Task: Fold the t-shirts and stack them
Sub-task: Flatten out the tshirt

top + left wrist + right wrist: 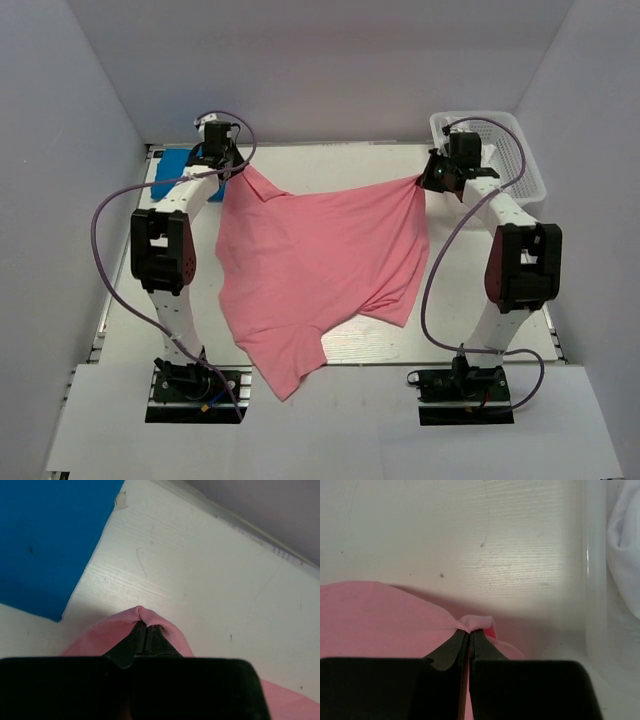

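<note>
A salmon-pink t-shirt (310,265) hangs stretched between my two arms, its far edge held up and its lower part trailing toward the near table edge. My left gripper (232,170) is shut on the shirt's far left corner (125,625), with a small fold of pink cloth bulging over the tips of my left gripper (145,625). At the far right corner, my right gripper (428,180) is shut on the pink cloth (380,615), which bunches at the tips of my right gripper (470,631). A folded bright blue t-shirt (178,165) lies at the far left, its blue cloth (45,540) flat on the table.
A white plastic basket (500,150) stands at the far right, its translucent wall (595,605) close beside my right gripper, with white cloth (625,540) inside. White walls enclose the table on three sides. Cables loop from both arms.
</note>
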`<state>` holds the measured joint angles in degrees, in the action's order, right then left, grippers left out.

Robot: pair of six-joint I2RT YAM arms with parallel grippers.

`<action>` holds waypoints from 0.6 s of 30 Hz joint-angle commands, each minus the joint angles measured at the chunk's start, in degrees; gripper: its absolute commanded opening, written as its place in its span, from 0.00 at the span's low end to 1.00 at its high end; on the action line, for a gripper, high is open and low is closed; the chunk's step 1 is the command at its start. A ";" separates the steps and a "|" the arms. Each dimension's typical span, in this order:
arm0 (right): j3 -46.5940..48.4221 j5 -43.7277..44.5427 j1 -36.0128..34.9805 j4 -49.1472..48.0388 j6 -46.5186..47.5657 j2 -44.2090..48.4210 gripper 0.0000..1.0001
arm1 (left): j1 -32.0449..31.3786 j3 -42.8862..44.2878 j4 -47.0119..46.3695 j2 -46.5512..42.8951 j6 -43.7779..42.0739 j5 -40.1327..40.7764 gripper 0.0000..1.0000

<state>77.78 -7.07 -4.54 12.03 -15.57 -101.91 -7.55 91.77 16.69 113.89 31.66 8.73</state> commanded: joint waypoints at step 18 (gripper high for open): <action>26.99 2.42 -5.31 20.04 5.82 -11.49 0.90 | -0.62 22.23 10.98 8.20 -3.01 -3.02 1.00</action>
<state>104.79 -4.49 -9.21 28.29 -9.87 -118.39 -7.42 113.82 24.23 128.29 29.76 8.69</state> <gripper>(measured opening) 0.902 0.995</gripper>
